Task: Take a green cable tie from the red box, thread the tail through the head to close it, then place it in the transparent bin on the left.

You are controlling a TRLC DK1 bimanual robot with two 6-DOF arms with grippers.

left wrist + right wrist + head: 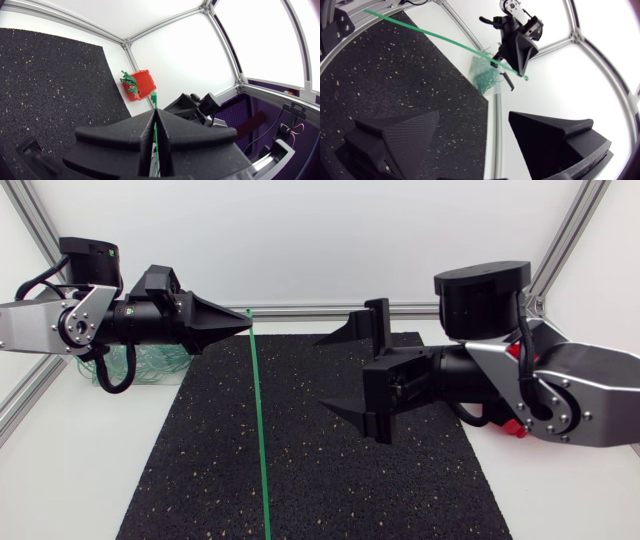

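Note:
My left gripper point(245, 314) is shut on a green cable tie point(260, 430) near one end; the long strip stretches out toward the front over the black mat point(330, 480). In the left wrist view the tie point(155, 100) pokes out between the closed fingers point(172, 132). My right gripper point(335, 375) stands open a little to the right of the tie, its fingers apart and holding nothing. From the right wrist view, the tie point(430, 36) stretches ahead of the open right gripper point(475, 135), pinched by the left gripper point(520, 47).
The red box point(142, 85) with green ties sits on the white table past the mat's corner; in the head view it point(515, 427) is mostly hidden behind my right arm. The transparent bin point(140, 367) holding green ties lies under my left arm.

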